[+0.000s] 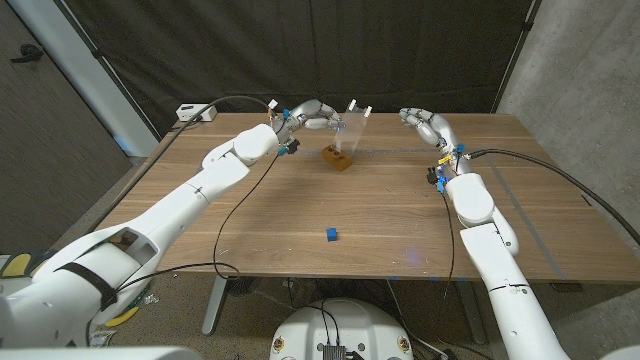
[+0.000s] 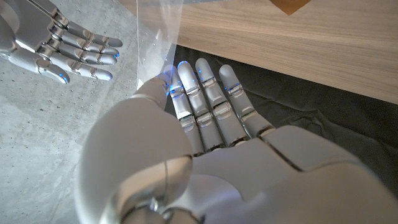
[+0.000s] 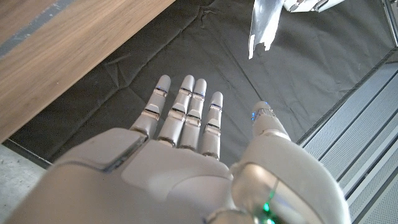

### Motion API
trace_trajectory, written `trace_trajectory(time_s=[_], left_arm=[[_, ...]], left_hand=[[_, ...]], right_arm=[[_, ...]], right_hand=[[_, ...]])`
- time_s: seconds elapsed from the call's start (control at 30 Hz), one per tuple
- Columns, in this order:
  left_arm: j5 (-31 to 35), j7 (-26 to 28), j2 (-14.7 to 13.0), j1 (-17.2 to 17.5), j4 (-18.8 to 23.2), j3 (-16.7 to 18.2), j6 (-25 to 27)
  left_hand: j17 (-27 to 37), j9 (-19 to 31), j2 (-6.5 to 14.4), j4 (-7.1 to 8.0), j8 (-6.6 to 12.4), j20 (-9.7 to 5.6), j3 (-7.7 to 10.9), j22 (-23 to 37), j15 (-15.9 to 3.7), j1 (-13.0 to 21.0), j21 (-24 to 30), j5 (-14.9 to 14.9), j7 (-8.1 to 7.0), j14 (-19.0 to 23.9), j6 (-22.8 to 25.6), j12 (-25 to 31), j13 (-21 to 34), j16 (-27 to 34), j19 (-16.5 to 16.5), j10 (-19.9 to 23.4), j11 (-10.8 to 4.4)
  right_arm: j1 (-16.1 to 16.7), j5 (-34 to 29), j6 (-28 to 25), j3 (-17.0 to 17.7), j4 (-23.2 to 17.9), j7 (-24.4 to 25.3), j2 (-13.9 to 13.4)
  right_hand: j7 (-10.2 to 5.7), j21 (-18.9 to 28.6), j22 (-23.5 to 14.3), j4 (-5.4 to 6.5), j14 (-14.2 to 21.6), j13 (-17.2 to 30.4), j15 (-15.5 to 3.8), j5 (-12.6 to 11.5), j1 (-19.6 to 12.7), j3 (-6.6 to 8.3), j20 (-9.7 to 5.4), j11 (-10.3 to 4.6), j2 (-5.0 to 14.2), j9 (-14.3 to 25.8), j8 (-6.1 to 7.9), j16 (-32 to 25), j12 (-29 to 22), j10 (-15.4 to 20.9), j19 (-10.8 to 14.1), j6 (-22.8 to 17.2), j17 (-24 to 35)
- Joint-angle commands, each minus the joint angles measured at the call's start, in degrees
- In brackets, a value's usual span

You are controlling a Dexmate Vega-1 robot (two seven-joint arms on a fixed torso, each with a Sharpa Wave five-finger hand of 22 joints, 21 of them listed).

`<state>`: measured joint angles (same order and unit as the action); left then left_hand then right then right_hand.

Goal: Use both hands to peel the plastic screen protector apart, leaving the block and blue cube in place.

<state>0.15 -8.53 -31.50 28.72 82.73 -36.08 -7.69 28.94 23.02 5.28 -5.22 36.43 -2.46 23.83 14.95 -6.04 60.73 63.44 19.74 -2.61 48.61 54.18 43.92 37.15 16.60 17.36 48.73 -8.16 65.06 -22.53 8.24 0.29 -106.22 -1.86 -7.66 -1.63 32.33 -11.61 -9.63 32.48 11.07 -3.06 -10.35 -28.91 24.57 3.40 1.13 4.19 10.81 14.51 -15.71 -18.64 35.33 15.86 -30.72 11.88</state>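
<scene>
The clear plastic screen protector hangs in the air over the table's far side, above the brown wooden block. My left hand pinches one edge of the sheet between thumb and fingers. My right hand hovers to the right of the sheet, apart from it, fingers spread and holding nothing. In the right wrist view the sheet dangles beyond my right hand's fingers. The small blue cube sits on the table nearer to me.
A wooden table carries the block and cube. Black cables trail across its left side and off the right edge. A white power strip lies at the far left corner. Dark curtain hangs behind.
</scene>
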Motion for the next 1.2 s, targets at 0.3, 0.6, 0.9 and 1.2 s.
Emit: trace_trajectory(time_s=[0.3, 0.6, 0.9, 1.2], left_arm=[[0.12, -4.34, -0.25, -0.82, 0.72, -1.05, -1.89], [0.46, -5.02, -0.4, -0.62, 1.77, -1.22, -1.7], [0.73, -5.27, -0.43, -0.45, 2.38, -1.33, -1.26], [0.69, -5.28, -0.27, -0.25, 2.71, -1.35, -1.24]], left_hand=[[0.29, -0.14, -0.12, 0.0, 0.53, -2.87, 0.76, -0.74, -6.3, 0.03, 1.06, 0.47, 1.88, 0.64, 2.15, 0.58, 0.06, -0.63, -0.77, 0.1, 0.02], [0.41, -0.1, -0.19, 0.17, 0.62, -2.91, 0.97, -1.35, -6.34, -0.11, 1.61, 0.48, 1.72, 0.85, 1.94, 0.65, -0.01, -0.92, -1.06, 0.16, -0.03], [0.53, -0.04, -0.32, 0.26, 0.81, -3.02, 1.19, -1.9, -6.34, -0.18, 2.17, 0.49, 1.64, 1.02, 1.92, 0.71, -0.08, -1.2, -1.17, 0.21, -0.02], [0.63, 0.16, -0.4, 0.32, 1.04, -3.09, 1.43, -2.38, -6.41, -0.22, 2.71, 0.48, 1.27, 1.19, 1.8, 0.76, -0.07, -1.47, -1.4, 0.11, -0.13]], right_arm=[[-0.27, -6.5, -3.34, -4.42, -2.25, 6.72, -1.47], [-0.72, -9.17, -5.1, -6.47, -2.0, 11.21, -1.66], [-1.06, -10.01, -6.14, -7.7, -2.2, 12.29, -3.15], [-1.43, -11.1, -7.15, -8.75, -2.11, 14.16, -4.11]], right_hand=[[-1.54, 2.78, -0.53, -0.7, 5.65, 0.32, -5.1, 0.13, -7.57, -0.35, -1.19, -1.42, -0.7, 0.13, 0.87, -2.86, -1.26, 5.25, 4.07, -5.43, 1.03], [-2.25, 5.0, -0.8, -0.52, 10.18, 0.86, -7.48, -0.43, -12.45, -2.47, -2.56, -2.58, -3.73, 0.14, 1.3, -6.05, -2.73, 10.07, 6.86, -9.93, 2.81], [-2.72, 7.48, -1.98, 0.58, 14.11, 2.39, -8.8, -1.33, -14.58, -5.57, -3.76, -3.81, -4.79, 0.27, 1.75, -11.48, -5.26, 16.55, 7.97, -14.37, 7.14], [-3.38, 9.88, -3.07, 0.16, 16.18, 4.43, -9.65, -2.26, -18.32, -7.72, -4.87, -5.77, -5.62, 0.49, 1.58, -16.68, -7.56, 20.05, 8.87, -17.0, 11.99]])
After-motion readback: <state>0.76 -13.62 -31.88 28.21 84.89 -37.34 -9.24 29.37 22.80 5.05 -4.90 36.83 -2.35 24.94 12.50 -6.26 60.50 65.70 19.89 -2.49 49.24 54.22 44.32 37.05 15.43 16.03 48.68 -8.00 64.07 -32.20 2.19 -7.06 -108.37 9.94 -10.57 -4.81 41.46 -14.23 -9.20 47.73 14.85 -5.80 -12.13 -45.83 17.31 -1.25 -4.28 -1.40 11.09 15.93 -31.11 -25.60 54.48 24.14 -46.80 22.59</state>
